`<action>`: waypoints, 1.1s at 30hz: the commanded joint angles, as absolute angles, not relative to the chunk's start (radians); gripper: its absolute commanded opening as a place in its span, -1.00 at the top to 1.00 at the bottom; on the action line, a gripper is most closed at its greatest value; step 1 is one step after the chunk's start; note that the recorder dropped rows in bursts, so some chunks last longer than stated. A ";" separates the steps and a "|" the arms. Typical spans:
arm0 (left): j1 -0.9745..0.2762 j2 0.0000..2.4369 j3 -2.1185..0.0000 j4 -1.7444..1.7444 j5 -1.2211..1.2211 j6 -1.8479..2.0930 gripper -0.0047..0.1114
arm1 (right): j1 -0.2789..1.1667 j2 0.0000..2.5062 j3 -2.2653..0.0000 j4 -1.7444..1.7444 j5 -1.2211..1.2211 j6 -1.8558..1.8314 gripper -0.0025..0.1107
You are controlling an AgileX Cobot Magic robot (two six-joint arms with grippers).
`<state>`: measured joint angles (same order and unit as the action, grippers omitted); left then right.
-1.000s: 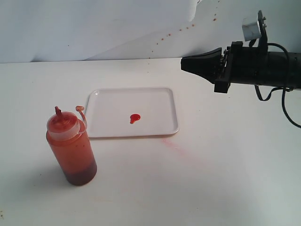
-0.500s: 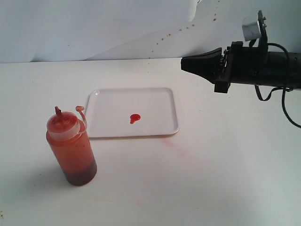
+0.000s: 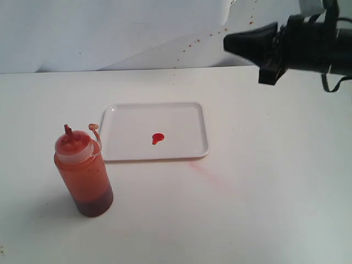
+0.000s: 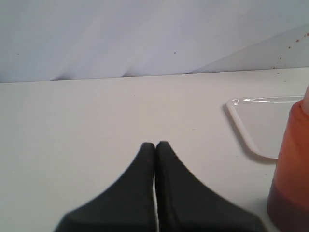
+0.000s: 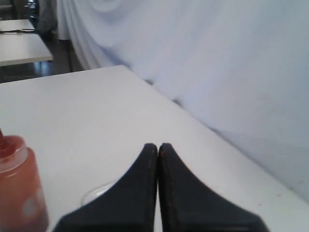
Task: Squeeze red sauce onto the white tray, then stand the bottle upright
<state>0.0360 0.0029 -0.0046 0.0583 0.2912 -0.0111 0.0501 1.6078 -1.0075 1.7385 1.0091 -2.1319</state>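
Right jaws well apart from bottle (image 3: 82,173)

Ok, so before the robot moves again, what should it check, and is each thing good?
1. Red sauce on the white tray: ok, a small blob lies near its middle.
2. Bottle upright: ok, it stands on the table beside the tray.
3. Right gripper clear of the bottle: ok, shut, empty, raised far off.
4. Left gripper empty: ok, shut on nothing, bottle close beside it.
5. Cap on the nozzle: not ok, it hangs off on its tether.
6. Spills: not ok, a faint pink streak lies on the table by the tray's corner.
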 commanded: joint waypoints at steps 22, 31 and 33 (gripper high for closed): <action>0.031 0.000 0.000 0.063 0.287 -0.019 0.92 | 0.050 0.623 -0.825 1.744 0.054 -1.921 0.96; 0.031 0.000 0.000 0.063 0.287 -0.019 0.92 | 0.050 0.451 -0.519 1.744 -0.042 -1.921 0.96; 0.031 0.000 0.000 0.063 0.287 -0.019 0.92 | 0.050 0.447 -0.507 1.744 -0.039 -1.927 0.96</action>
<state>0.0360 0.0029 -0.0046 0.0598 0.2912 -0.0111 0.0501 0.4559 -0.5210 1.7423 -0.0365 -1.9253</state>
